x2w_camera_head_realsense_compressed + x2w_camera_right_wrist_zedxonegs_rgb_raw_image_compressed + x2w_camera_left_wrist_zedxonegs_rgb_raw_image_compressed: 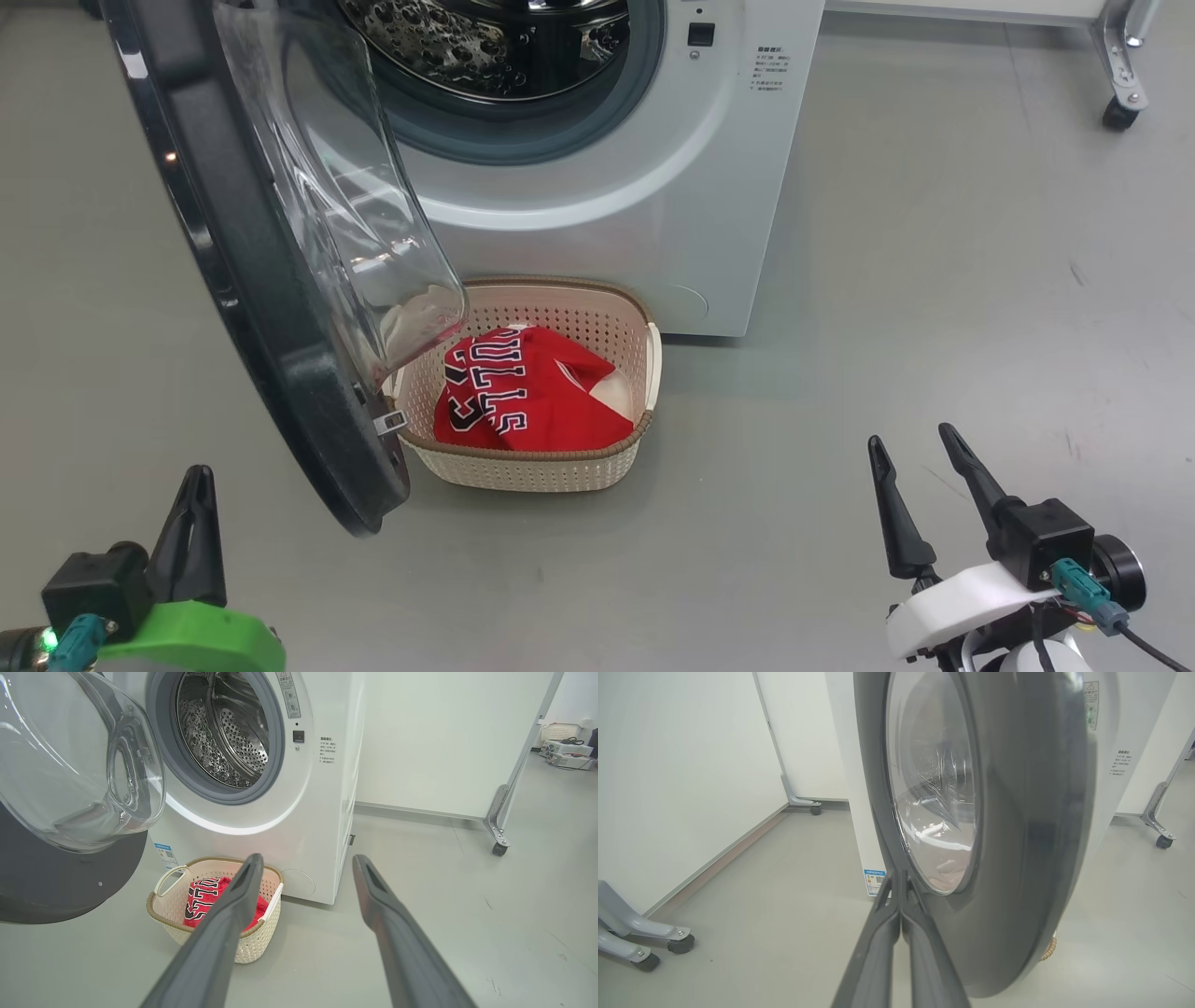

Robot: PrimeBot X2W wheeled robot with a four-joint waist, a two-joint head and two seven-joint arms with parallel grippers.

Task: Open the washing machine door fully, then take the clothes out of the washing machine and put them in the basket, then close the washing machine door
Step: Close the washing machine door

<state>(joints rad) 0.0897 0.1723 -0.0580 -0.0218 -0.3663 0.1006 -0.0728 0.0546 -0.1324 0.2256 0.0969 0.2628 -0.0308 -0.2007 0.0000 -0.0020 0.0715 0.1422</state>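
My left claw is pinched fully together with nothing in it. In its own camera the joined tips point at the lower outer face of the door, close to it. I can't tell whether they touch. My right claw hangs spread wide and empty, low on the right and well away from everything.

The door stands swung out on the left, and its clear bowl overhangs the left corner of the basket. The basket sits on the floor against the front of the washer. The red jersey lies bunched inside it. The pale patch behind the bowl may be white fabric, but the glass blurs it. The part of the drum I can see looks bare, so I judge that only the closing is left.

The door should be rigid and fairly heavy, swinging on 1 hinge line. Its glossy rim is likely slick under hard fingertips. I'd use the 2 joined fingers as a blunt pusher against the black rim on its outer face. I'd place them out toward the free edge by the latch, where leverage is best. I'd stay off the bulging window, and I expect to need a firm last press to make it catch.
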